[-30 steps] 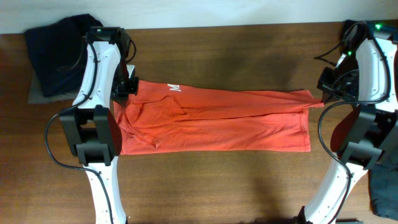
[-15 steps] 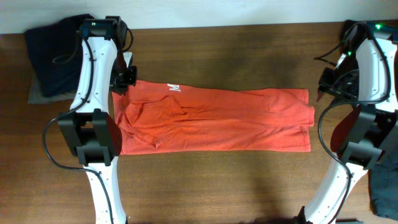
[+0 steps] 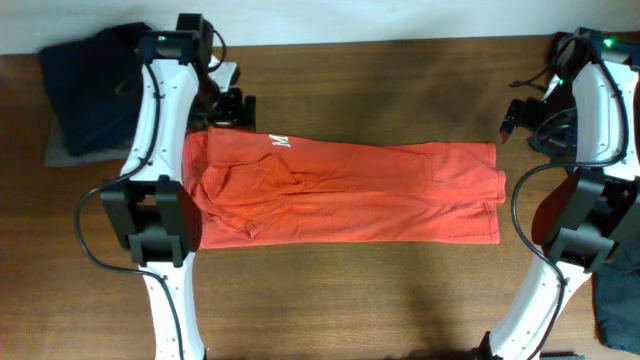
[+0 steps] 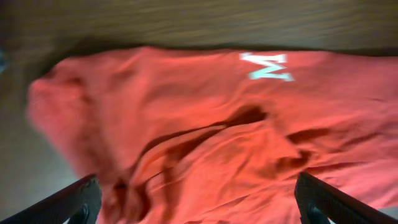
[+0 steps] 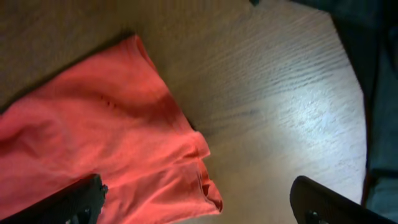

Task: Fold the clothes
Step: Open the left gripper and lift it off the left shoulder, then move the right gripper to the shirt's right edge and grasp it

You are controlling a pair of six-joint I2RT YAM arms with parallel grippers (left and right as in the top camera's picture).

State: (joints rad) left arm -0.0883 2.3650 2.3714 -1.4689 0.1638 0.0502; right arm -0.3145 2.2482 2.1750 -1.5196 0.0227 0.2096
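Observation:
The clothes, a red-orange T-shirt (image 3: 340, 190), lie flat across the middle of the wooden table as a long folded band, with a white letter (image 3: 280, 142) showing near the far left edge. My left gripper (image 3: 236, 104) hovers open just beyond the shirt's far left corner. In the left wrist view the shirt (image 4: 205, 130) fills the frame under the spread fingers (image 4: 71, 204), which hold nothing. My right gripper (image 3: 514, 116) stands open beyond the shirt's far right corner. Its wrist view shows the shirt's hem end (image 5: 106, 143) and bare wood between wide-apart fingertips (image 5: 323, 202).
A dark garment (image 3: 95, 80) lies on a grey mat (image 3: 58, 155) at the far left. Another dark cloth (image 3: 618, 300) sits at the right edge near the right arm's base. The table's far edge (image 3: 380, 40) meets a white wall.
Both grippers opened and let go of the shirt's far corners, then drew back toward the far edge. The shirt's right end settled back a little to the left.

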